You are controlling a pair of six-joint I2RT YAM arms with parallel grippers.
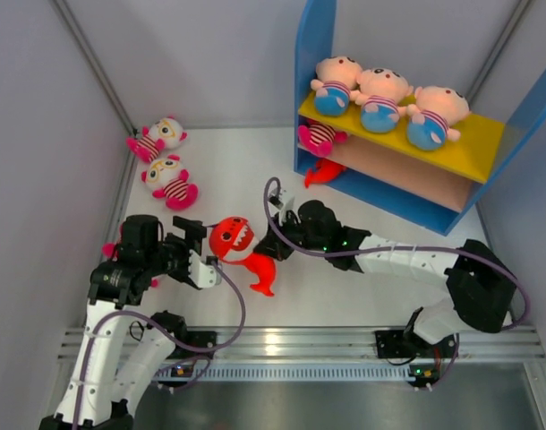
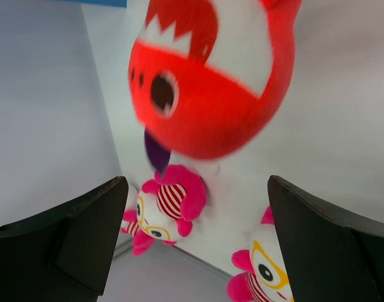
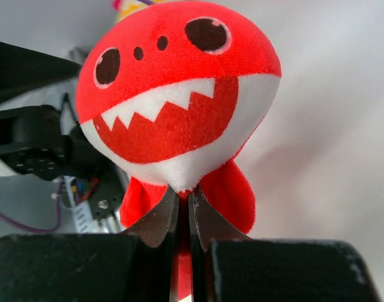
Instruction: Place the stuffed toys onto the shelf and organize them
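Ahead of the left tool (image 1: 207, 253), right tool (image 3: 182, 202) pinches the red fish (image 3: 179, 94).

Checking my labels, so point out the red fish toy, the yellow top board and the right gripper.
red fish toy (image 1: 230, 236): top external view, its head.
yellow top board (image 1: 482, 148): top external view, bare right end.
right gripper (image 3: 184, 200): right wrist view, between its fingertips.
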